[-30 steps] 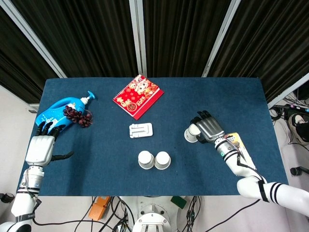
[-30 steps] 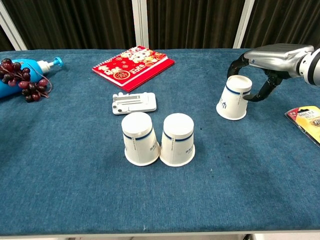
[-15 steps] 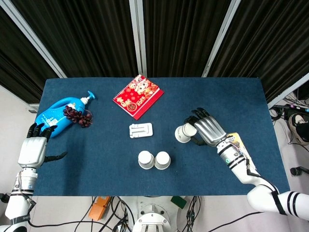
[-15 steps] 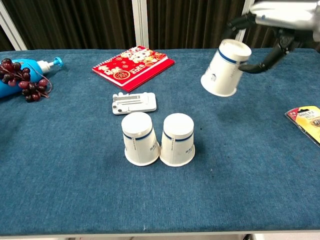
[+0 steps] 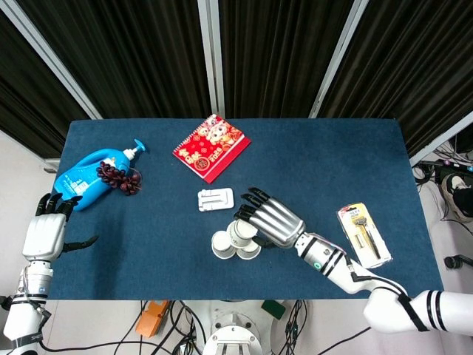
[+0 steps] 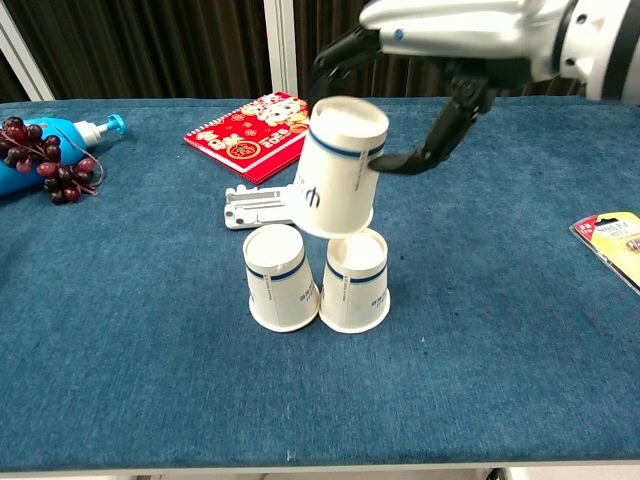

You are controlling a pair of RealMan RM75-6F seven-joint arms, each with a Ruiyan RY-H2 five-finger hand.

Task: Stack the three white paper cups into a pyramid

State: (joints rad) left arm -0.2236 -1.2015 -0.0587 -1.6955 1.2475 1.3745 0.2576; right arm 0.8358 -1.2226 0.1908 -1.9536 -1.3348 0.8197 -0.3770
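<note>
Two white paper cups stand upside down and side by side near the table's front edge, the left one point(image 6: 280, 280) point(image 5: 220, 245) and the right one point(image 6: 355, 282) point(image 5: 250, 250). My right hand point(image 6: 455, 40) point(image 5: 272, 224) holds the third cup point(image 6: 338, 166) point(image 5: 242, 231), also upside down and slightly tilted, just above the pair; its rim looks close to or touching their tops. My left hand point(image 5: 46, 231) hovers open at the table's left edge, holding nothing.
A white plastic stand point(image 6: 268, 207) lies right behind the cups. A red booklet point(image 6: 266, 122) is further back. A blue pump bottle point(image 5: 90, 173) with dark grapes point(image 6: 50, 162) sits at far left. A yellow packaged tool point(image 6: 612, 241) lies at right.
My right hand carried the third cup up off the table and leftwards until it is over the two standing cups. My left hand drew back towards the table's near left edge.
</note>
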